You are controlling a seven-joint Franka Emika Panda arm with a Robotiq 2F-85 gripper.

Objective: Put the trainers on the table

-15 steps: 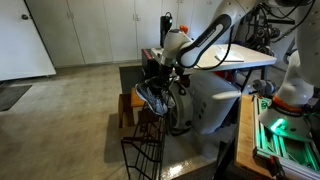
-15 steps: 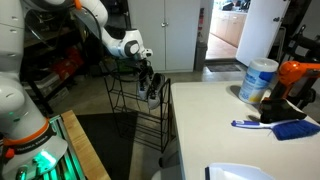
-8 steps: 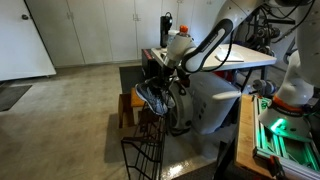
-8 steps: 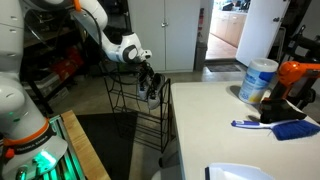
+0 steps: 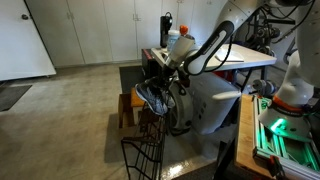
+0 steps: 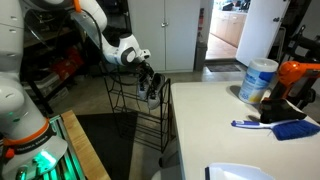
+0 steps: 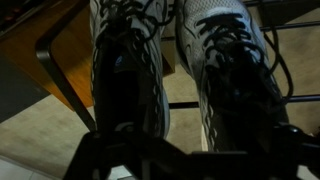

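The trainers (image 5: 150, 97), a pale grey pair with dark laces, rest side by side on top of a black wire rack (image 5: 140, 152). They also show in an exterior view (image 6: 152, 86), and they fill the wrist view (image 7: 125, 85) with their laces up. My gripper (image 5: 161, 74) hangs just above them, fingers pointing down; it also shows in an exterior view (image 6: 146, 70). In the wrist view its dark fingers (image 7: 190, 162) spread along the bottom edge and look open, with nothing held. The white-topped table (image 5: 245, 62) stands behind the rack, and its top fills the right of an exterior view (image 6: 215, 115).
A small wooden stool (image 5: 125, 106) stands beside the rack. A green-lit bench (image 5: 282, 128) sits near the robot base. On the table are a wipes canister (image 6: 258, 80), a blue brush (image 6: 272, 126) and an orange tool (image 6: 302, 74). Bare floor lies around the rack.
My wrist has shifted and turned slightly above the trainers. The trainers have not moved on the rack.
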